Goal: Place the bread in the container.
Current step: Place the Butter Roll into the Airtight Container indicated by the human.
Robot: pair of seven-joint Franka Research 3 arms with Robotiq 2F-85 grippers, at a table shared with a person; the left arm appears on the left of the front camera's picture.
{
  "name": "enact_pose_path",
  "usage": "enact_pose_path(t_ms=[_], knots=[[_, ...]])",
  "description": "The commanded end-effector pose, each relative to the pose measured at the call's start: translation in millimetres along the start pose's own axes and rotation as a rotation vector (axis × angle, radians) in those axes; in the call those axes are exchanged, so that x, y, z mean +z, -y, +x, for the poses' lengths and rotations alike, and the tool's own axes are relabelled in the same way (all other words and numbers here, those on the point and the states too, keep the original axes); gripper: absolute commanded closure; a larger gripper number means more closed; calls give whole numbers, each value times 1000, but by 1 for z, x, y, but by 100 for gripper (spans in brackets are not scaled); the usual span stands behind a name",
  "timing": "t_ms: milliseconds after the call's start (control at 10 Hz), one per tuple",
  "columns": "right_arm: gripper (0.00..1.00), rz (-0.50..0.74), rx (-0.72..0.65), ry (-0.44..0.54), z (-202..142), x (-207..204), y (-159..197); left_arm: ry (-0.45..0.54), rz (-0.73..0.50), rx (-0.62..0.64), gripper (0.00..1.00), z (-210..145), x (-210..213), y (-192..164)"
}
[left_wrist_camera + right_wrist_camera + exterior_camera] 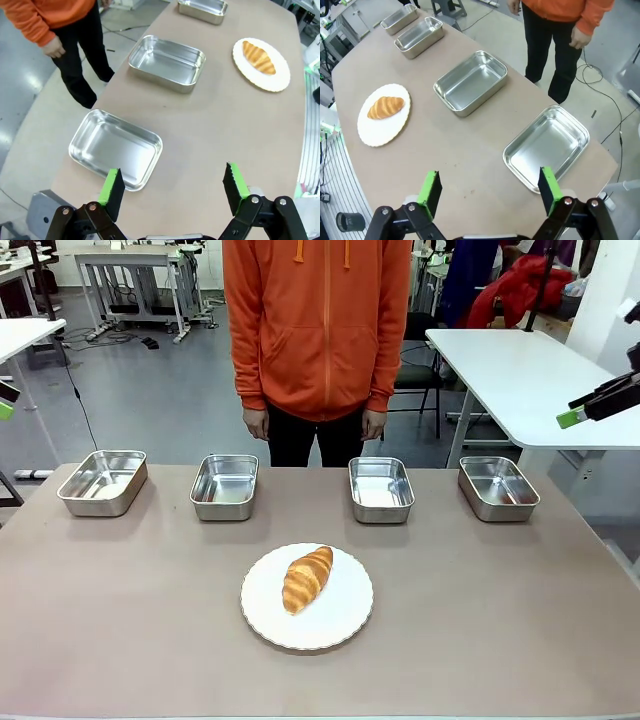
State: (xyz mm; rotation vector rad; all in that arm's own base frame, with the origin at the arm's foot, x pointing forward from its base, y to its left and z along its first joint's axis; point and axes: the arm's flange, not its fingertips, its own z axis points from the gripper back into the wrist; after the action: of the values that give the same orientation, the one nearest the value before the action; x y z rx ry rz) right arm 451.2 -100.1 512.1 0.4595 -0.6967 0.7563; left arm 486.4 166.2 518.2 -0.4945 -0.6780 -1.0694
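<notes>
Bread (307,579) lies untouched on the white plate (345,628) at the middle of the tabletop (520,630), well apart from the four empty containers (222,512) lined up along the far side. Left pincer (172,184) and right pincer (490,186) both hang wide open, holding nothing. Nothing is done yet: grasping, carrying and setting down all remain.
</notes>
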Motion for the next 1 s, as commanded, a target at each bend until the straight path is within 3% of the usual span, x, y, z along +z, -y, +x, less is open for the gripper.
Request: enact_pose_path(t_ms=[0,300,700,900], knots=[[0,2,-1,6,0,0,1,1,2,3,0,-2,1,0],[0,2,-1,43,2,23,9,96,28,90,0,-4,17,10],[0,0,-17,90,10,37,5,109,47,185,0,1,24,23],[0,7,-19,94,12,40,4,168,5,151,0,7,31,36]])
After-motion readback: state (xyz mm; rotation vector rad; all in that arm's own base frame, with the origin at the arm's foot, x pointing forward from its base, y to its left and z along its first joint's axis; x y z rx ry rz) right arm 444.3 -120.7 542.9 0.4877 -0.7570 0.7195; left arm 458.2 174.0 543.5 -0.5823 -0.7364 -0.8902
